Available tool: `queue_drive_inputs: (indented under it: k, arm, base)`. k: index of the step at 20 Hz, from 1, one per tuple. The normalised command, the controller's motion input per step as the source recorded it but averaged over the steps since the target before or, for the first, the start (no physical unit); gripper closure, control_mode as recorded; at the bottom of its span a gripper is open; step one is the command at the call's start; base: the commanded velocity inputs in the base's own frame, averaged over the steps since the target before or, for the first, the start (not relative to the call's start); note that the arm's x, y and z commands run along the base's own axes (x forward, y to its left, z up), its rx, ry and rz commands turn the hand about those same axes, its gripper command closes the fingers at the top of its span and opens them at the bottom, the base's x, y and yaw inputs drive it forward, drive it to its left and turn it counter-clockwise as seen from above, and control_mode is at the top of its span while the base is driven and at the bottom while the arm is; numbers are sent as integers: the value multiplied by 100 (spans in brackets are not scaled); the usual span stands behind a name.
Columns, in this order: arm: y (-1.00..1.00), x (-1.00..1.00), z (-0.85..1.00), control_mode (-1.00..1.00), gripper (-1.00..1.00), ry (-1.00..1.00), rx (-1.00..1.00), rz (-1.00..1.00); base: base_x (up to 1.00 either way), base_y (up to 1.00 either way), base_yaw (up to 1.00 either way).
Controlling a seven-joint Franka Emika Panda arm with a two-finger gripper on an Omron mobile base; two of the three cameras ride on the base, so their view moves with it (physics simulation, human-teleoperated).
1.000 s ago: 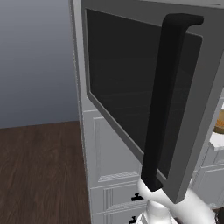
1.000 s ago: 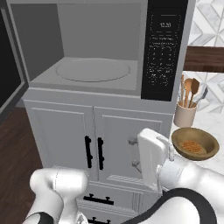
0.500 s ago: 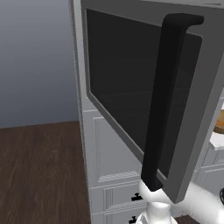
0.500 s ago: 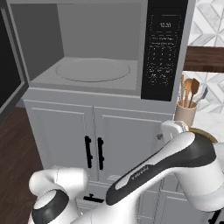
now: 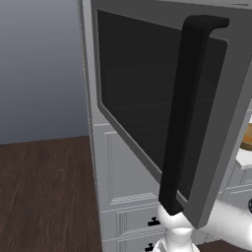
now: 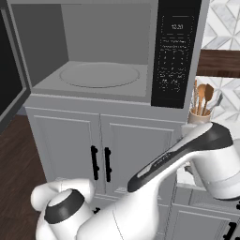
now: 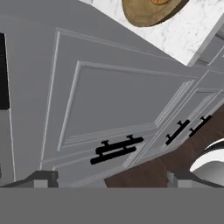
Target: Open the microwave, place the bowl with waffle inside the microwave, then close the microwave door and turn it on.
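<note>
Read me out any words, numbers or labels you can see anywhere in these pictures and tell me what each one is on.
"12:20", roughly: clock display at the top of the control panel of the microwave; small, so not certain.
Rows of small white button marks below it: too small to read.
Dark lettering along the robot arm: blurred, unreadable.

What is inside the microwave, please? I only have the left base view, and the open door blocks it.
Observer: In the right base view, the microwave cavity holds just its round turntable.
Operator: Thank you. Where is the bowl?
Observer: The hand view shows the bowl sitting on the marble counter.
Operator: And the gripper?
Observer: The gripper is open, fingertips wide apart, holding nothing.
</note>
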Motion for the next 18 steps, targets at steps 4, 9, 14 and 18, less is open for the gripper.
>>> queue_drive_inputs:
  k: [4,9,14,18]
  arm:
    - [-46,51,-8,-100,-100,5,0,0]
    - [-3,23,-28,-100,-100,7,-2,0]
    - [-6,18,-68,-100,-100,1,-11,-3]
    - [-10,15,-55,-100,-100,2,-6,-9]
  base:
    - [0,0,0]
    - [0,0,0]
    - [0,0,0]
    - [0,0,0]
